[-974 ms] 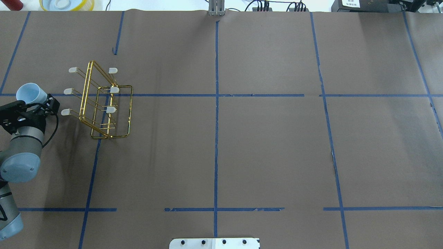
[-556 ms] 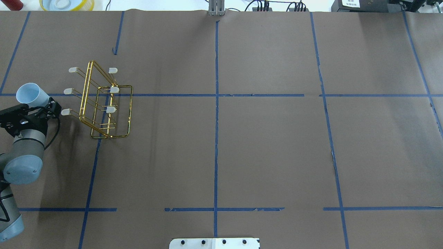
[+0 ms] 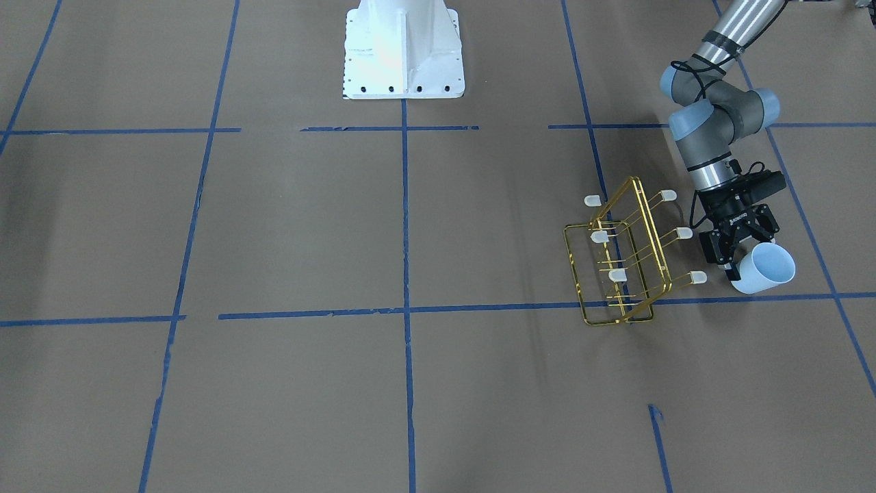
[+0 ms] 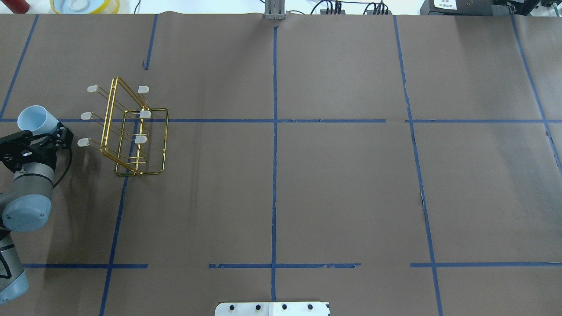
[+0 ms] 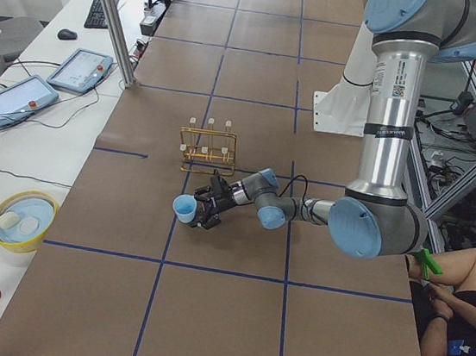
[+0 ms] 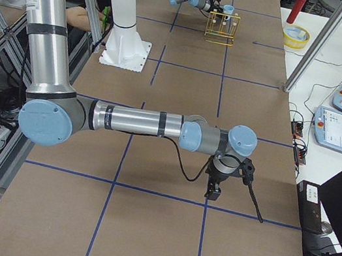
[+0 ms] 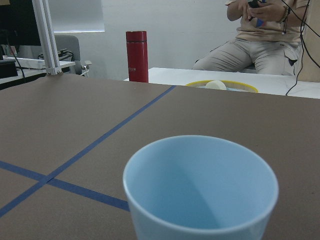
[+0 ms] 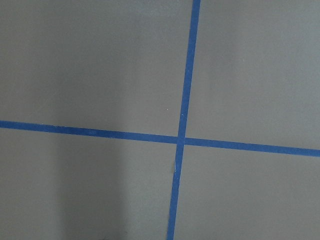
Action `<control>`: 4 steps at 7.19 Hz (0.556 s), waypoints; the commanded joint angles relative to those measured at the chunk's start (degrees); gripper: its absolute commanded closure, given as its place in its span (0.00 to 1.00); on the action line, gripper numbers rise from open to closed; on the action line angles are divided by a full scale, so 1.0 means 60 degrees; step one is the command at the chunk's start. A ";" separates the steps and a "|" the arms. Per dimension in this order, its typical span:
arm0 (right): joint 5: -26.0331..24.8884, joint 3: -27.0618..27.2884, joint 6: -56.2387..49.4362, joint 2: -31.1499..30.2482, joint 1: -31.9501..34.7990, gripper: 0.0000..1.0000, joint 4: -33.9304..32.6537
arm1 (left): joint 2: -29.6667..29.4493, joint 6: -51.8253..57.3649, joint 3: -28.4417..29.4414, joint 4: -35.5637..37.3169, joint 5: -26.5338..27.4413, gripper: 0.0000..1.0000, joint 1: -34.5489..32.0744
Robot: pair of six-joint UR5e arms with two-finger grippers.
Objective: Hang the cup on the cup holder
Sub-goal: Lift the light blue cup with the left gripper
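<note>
The pale blue cup is in my left gripper, which is open around its lower part, just above the table. Its open mouth faces up, as the left wrist view shows. The gold wire cup holder stands a short way to the right of the cup, its capped prongs pointing at the gripper. In the front-facing view the cup sits right of the cup holder, apart from the nearest prong. My right gripper hangs over bare table far away; it is open.
A red bottle and a yellow bowl stand on the white bench beyond the table's left end, where a person sits. The white robot base is at the table's near edge. Blue tape lines cross the brown table.
My left gripper with the cup has shifted slightly left, away from the cup holder. The cup holder has not moved.
</note>
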 commanded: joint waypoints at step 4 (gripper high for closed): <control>0.0000 0.0000 0.0000 0.0000 -0.0012 0.00 -0.0008 | -0.0431 0.0026 0.0211 -0.0059 0.0000 0.00 -0.0308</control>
